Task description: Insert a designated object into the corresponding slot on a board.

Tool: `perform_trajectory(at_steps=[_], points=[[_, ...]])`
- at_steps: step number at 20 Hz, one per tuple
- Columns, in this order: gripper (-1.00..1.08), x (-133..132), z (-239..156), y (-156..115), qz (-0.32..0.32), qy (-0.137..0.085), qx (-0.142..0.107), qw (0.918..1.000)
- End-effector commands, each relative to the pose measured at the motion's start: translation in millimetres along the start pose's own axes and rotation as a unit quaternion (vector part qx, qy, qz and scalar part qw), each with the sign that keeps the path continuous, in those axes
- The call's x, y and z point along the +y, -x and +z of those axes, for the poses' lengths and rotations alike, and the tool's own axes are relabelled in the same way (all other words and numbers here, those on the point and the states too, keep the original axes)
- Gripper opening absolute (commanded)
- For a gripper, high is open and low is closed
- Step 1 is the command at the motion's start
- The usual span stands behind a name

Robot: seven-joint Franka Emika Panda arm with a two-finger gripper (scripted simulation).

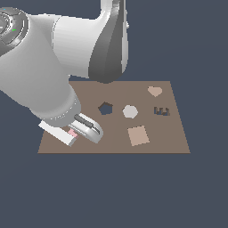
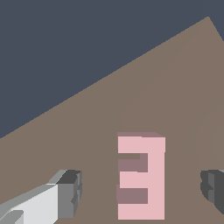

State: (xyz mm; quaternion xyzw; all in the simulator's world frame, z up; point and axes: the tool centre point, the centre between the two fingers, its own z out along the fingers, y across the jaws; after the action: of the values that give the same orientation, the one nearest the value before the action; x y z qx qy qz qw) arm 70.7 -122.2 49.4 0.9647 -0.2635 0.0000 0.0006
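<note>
Now we see the pincer (image 2: 141, 186) open, fingers astride the pink E block (image 2: 141, 177) | block flat on the board (image 1: 169, 133), far from the E slot (image 1: 161, 111) | likely light, rigid; we grip its straight sides.

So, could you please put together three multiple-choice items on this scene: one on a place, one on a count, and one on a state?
1. Where is the pink E block?
A. between the open fingers, on the board
B. inside the E slot
C. on the tan square

2. How many dark cutouts show on the board?
A. one
B. two
C. four

3. What state is the gripper in?
A. shut on the block
C. out of view
B. open, touching nothing

Answers: 1 A, the wrist view shows the block lying flat between the fingers; 2 B, the pentagon hole and the E slot; 3 B, gaps show on both sides of the block.
</note>
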Motion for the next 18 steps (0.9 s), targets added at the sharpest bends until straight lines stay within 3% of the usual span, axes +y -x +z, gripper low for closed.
perform_trajectory(at_steps=[1, 7, 8, 18], points=[[1.00, 0.0, 5.3, 0.0, 0.001, 0.000, 0.000, 1.0000], [1.00, 0.4, 19.5, -0.7, 0.003, -0.001, 0.000, 1.0000], [-1.00, 0.4, 19.5, -0.7, 0.003, -0.001, 0.000, 1.0000], [-1.00, 0.4, 19.4, -0.6, 0.003, -0.001, 0.000, 1.0000]])
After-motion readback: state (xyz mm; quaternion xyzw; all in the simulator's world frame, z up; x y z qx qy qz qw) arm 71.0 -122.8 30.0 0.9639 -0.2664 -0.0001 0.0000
